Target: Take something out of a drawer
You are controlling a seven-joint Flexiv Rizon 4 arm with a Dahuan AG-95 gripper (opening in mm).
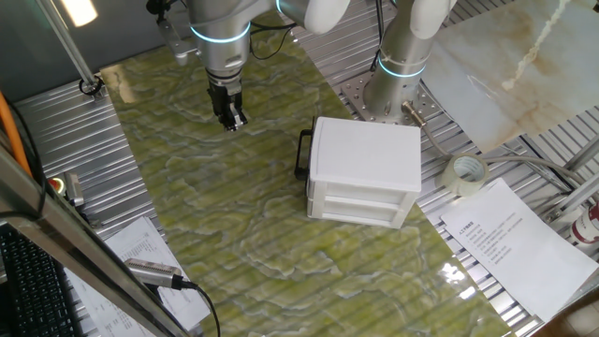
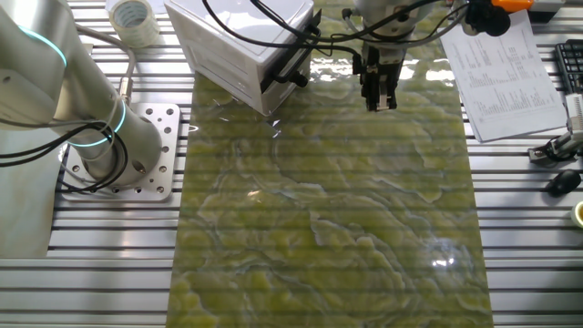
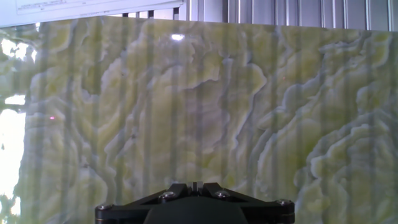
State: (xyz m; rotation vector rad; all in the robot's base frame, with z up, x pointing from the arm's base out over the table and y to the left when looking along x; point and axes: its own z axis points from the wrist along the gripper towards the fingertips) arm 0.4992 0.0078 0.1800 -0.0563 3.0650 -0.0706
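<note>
The black two-finger tool (image 1: 230, 116), fingers pressed together and empty, hangs above the green marbled tabletop (image 1: 243, 234), facing the shut white plastic drawer (image 1: 308, 155) with its black bar handle (image 1: 302, 153), holding still. No small wooden cube shows; presumably it lies inside.

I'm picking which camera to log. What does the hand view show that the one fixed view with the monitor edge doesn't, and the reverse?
Only the hand view: a close look down the gripper's black base at bare mat, and nothing held. Only that fixed view: the white cabinet with its black handle, drawer closed, a tape roll, and the gripper hanging apart from the cabinet. Both: the green marbled mat and printed paper beside it.
</note>
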